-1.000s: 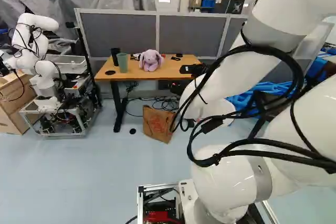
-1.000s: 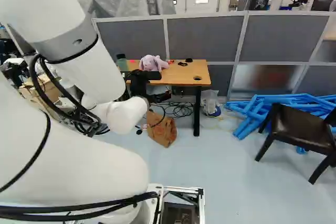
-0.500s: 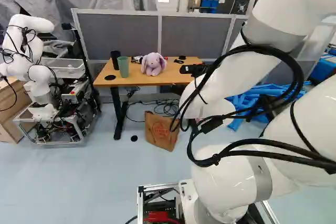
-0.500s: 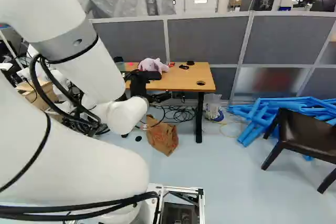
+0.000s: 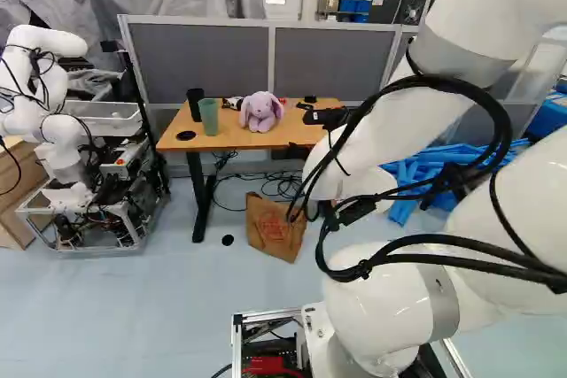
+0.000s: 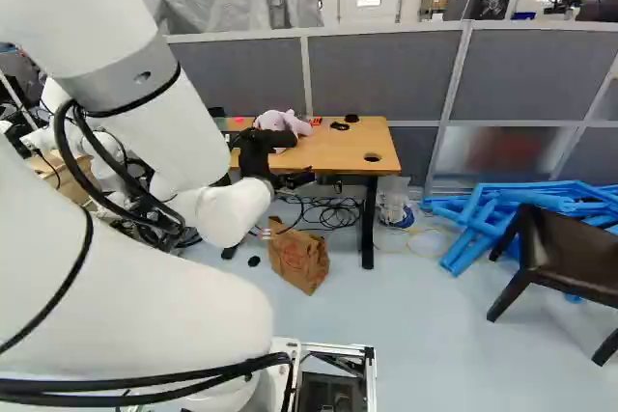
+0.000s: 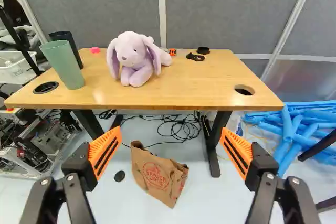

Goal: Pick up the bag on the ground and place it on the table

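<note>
"Down on the floor by the desk [image 7: 184, 90], between its two front-facing legs [image 7: 218, 129], is where I've got the brown paper bag [image 7: 156, 176]. Sits kinda tilted, round red print on the side facing my wrist cam."

"Cool, what's your gripper [image 6: 259, 153] doing?"

"Spread wide, orange pads [image 7: 105, 150] well apart. From the wrist cam the bag shows ahead, in the gap between them, not touching either one."

"Anything around the bag?"

"Yep, small black disc [image 7: 119, 176] on the floor just beside it, plus a messy coil of black cable [image 7: 181, 129] behind it."

"And up top?"

"Lilac plush bunny [image 7: 131, 59], left of the middle and set back from the front edge. Green cup [image 7: 63, 64] is over near the left edge with a black cup [image 7: 71, 45] right behind it. Round cable hole [image 7: 244, 90] near the front right corner, and a couple of little black bits [image 7: 196, 56] by the back edge."
</note>
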